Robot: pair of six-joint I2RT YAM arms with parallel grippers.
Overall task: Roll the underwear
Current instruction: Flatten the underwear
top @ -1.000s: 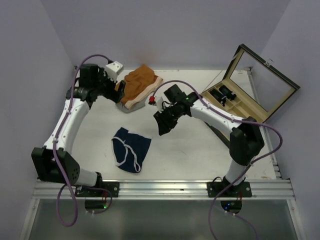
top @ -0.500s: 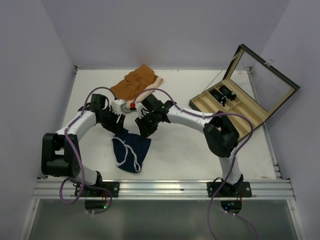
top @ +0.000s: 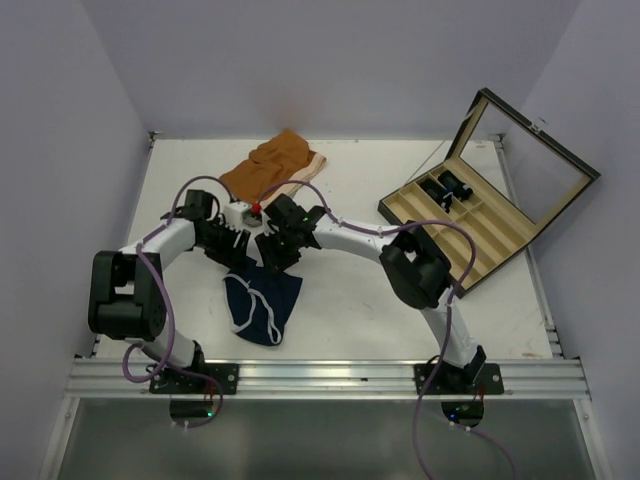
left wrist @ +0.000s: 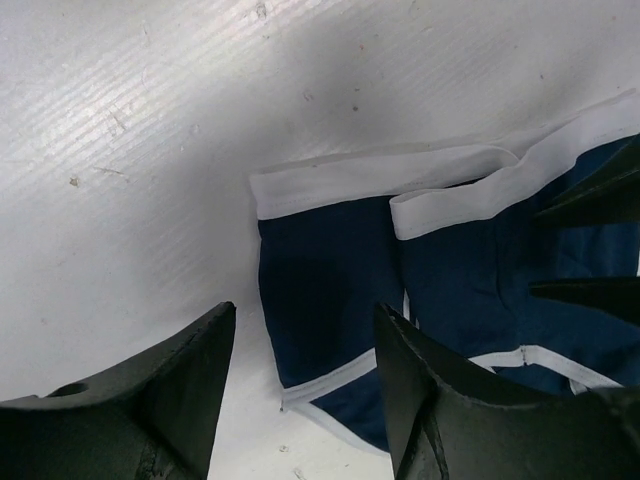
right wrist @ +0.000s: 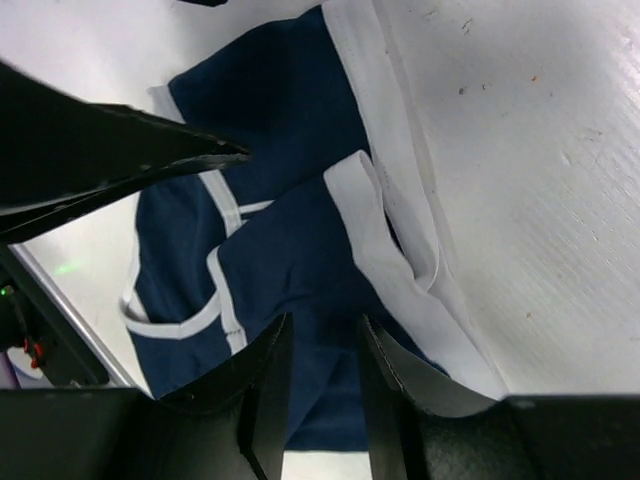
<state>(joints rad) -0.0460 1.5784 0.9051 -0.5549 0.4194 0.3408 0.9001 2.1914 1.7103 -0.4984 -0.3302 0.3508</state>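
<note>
The navy underwear [top: 262, 306] with white trim lies crumpled on the table near the front middle. It shows in part of the left wrist view [left wrist: 440, 300] and the right wrist view [right wrist: 280, 230]. My left gripper [top: 236, 256] is open, low over the underwear's far left edge, its fingers [left wrist: 160, 400] straddling a trimmed corner. My right gripper [top: 272, 258] is open with a narrow gap, low over the underwear's far edge beside the white waistband [right wrist: 400, 250]. Neither holds fabric.
Orange-brown shorts [top: 272, 166] lie at the back of the table. An open wooden box [top: 480, 210] with its lid raised stands at the right. A purple wall bounds the back and sides.
Both arms have swung down to the underwear's far edge. In the last half second both grippers moved slightly closer together over it.
</note>
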